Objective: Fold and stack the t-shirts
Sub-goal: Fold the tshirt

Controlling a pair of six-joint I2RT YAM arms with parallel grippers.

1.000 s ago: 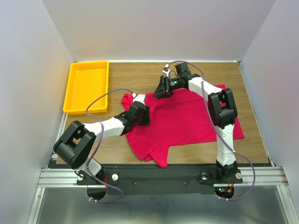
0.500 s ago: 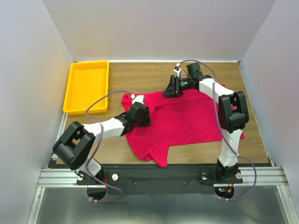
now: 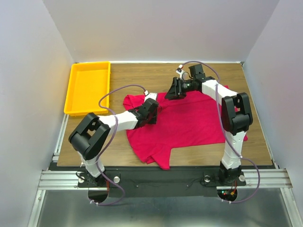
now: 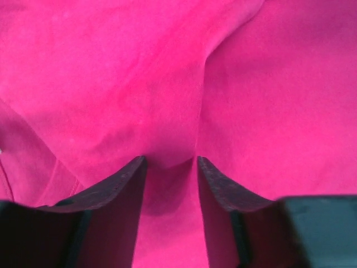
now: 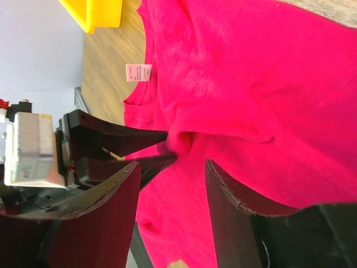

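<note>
Two arm bases, side by side at the near edge of the wooden counter (image 3: 142,75). One t-shirt (image 3: 189,124), plain crimson red, lying open but rumpled over the middle and right of the counter, with its near hem close to the front edge and a loose bunch of cloth at its far-left corner. One left gripper (image 3: 154,114), low over the left-centre of the t-shirt, jaws drawn narrow on a raised fold of the red cloth. Dark fingers (image 4: 120,190) on either side of that ridge in the left wrist view, cloth filling the gap between them; same pinch visible from the right wrist view. One right gripper (image 3: 171,92), farther back, over the far part of the t-shirt near the collar, jaws about half open and holding nothing; contact with the cloth not discernible. One small white label (image 5: 138,72) at the collar, beside the neckline seam. One yellow tray (image 3: 87,87), rectangular, at the far-left corner of the counter, well apart from both grippers and just clear of the t-shirt's left edge.
</note>
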